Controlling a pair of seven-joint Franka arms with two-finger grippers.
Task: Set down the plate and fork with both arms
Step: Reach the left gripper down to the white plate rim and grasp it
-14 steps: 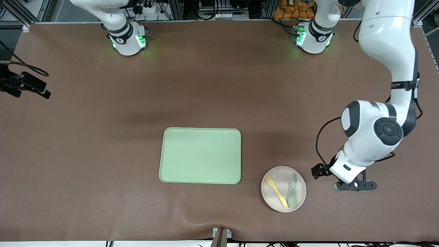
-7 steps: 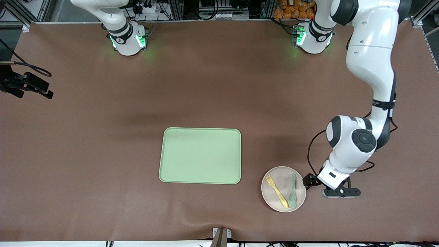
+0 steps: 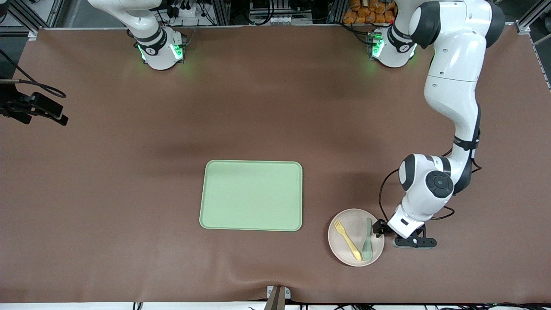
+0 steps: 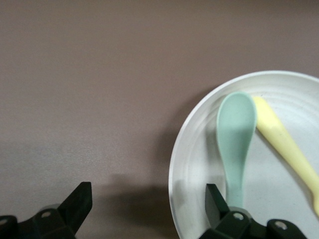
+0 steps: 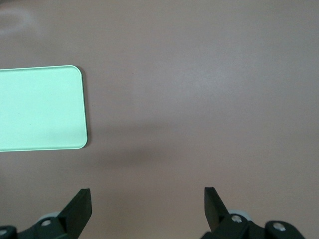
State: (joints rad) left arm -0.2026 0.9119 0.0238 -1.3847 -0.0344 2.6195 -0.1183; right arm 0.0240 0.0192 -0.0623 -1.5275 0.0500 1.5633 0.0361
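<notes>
The off-white plate (image 3: 344,254) lies near the front edge of the table, toward the left arm's end. On it rest the pale yellow fork (image 3: 348,240) and a muted green spoon (image 3: 367,243). My left gripper (image 3: 380,227) is low at the plate's edge on the left arm's side. In the left wrist view the left gripper (image 4: 147,201) is open and straddles the plate's (image 4: 197,164) rim. One finger (image 4: 215,201) is over the plate by the spoon (image 4: 236,129) and the other is over the table. The fork's (image 4: 281,139) handle lies beside the spoon. My right gripper (image 5: 147,199) hangs open over bare table.
A rectangular light green tray (image 3: 251,196) lies mid-table, beside the plate toward the right arm's end. One end of the tray (image 5: 40,107) shows in the right wrist view. Brown mat covers the table.
The left arm has swung in toward the plate and come down, bringing its open gripper to the plate's rim. Plate, fork and spoon have not moved. The right gripper barely drifted.
</notes>
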